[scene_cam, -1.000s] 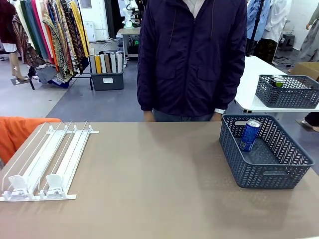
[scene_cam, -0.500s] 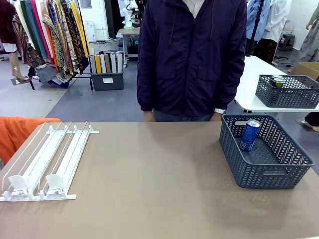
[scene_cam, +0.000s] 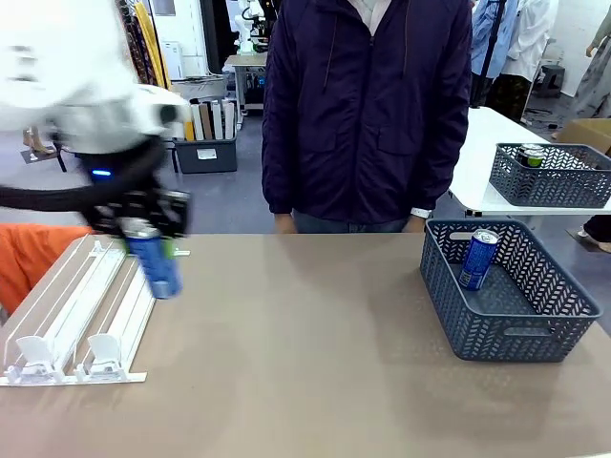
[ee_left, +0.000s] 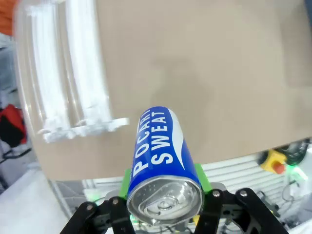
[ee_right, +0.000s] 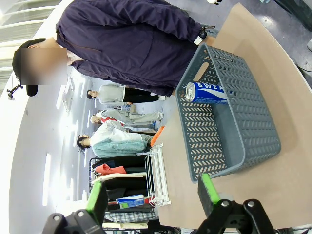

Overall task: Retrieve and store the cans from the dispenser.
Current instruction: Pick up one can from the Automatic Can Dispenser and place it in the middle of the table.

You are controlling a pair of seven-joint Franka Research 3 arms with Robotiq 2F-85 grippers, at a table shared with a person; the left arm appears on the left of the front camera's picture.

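On the brown table (scene_cam: 305, 363), the left gripper (ee_left: 163, 187) clamps a blue can (scene_cam: 158, 267) above the dispenser (scene_cam: 91, 310); smooth, rigid, likely slippery, best held mid-body. Right gripper (ee_right: 152, 191) gapes, holding nothing.

Grey floor (scene_cam: 191, 200), clothes rack (scene_cam: 143, 48) behind.

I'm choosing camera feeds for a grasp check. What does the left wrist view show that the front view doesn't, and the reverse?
Left wrist alone: the blue can's "POCARI SWEAT" lettering.
Front alone: the grey perforated plastic basket holding a second blue can, and the person in a dark jacket.
Both: the left pincer shut on the can, the white railed dispenser, the brown tabletop.
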